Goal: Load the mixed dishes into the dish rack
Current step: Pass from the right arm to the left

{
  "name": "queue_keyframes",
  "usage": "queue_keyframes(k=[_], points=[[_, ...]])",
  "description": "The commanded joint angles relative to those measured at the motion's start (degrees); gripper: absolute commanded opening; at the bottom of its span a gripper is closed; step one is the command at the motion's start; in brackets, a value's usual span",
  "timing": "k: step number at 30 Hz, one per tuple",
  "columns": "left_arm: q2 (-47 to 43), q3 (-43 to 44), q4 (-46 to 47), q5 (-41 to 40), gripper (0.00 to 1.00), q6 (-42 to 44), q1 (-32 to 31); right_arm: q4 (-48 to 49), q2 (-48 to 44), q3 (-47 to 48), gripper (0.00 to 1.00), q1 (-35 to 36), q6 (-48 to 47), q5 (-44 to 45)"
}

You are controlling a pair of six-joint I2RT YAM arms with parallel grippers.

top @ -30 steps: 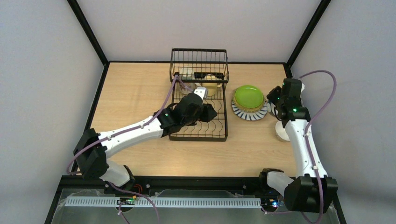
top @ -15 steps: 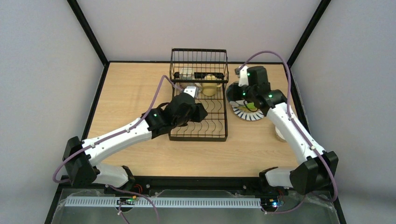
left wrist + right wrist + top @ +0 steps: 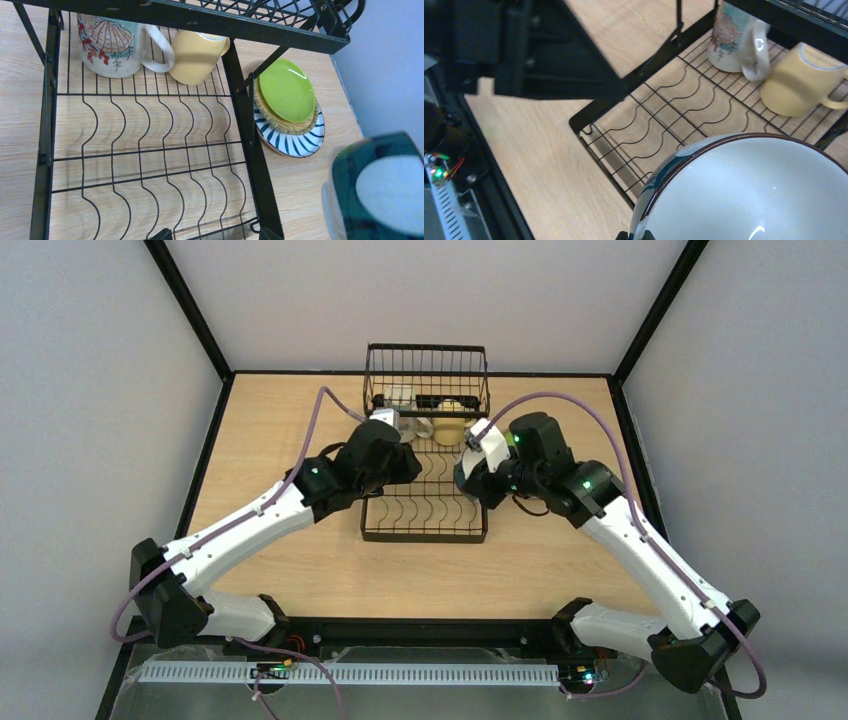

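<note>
The dish rack (image 3: pixel 425 502) stands on the table (image 3: pixel 280 440), long side running away from the arms; its raised basket (image 3: pixel 427 368) sits over the far end. Two mugs stand on the rack floor under that basket: a shell-print mug (image 3: pixel 107 42) at the rack's far left and a pale yellow mug (image 3: pixel 197 55) touching its handle side.

The left gripper (image 3: pixel 215 234) hangs above the left half of the rack, jaws spread wide with nothing between them; only its two fingertips (image 3: pixel 162 234) show at the bottom of the left wrist view, over the curved plate dividers.

The right gripper (image 3: pixel 634 235) is pinched tight on the rim of a dark blue bowl (image 3: pixel 749 190); the bowl is in the air over the rack's right edge, about halfway along it, touching neither wire nor table; its white inside and brown lip face the wrist camera; the same bowl shows blurred at the right of the left wrist view.

Three plates lie stacked on the table just beside the rack's right side, near its far end: a green plate (image 3: pixel 285 90) on top, a tan plate (image 3: pixel 276 121) under it, a striped plate (image 3: pixel 295 142) at the bottom; none is in the rack.
</note>
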Motion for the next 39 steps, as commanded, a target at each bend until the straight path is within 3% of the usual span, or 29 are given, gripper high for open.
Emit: queue_keyframes(k=[1, 9, 39], points=[[-0.37, 2.34, -1.83, 2.30, 0.99, -0.77, 0.54, -1.13, -1.63, -1.94, 0.00, 4.57, -1.88, 0.29], [-0.09, 5.09, -0.50, 7.60, 0.99, 0.12, 0.68, 0.64, 0.84, -5.15, 0.00, 13.68, 0.15, 4.29], [10.40, 9.75, -8.27, 26.63, 0.94, 10.44, 3.32, 1.92, 7.32, 1.47, 0.00, 17.80, -2.73, 8.44]])
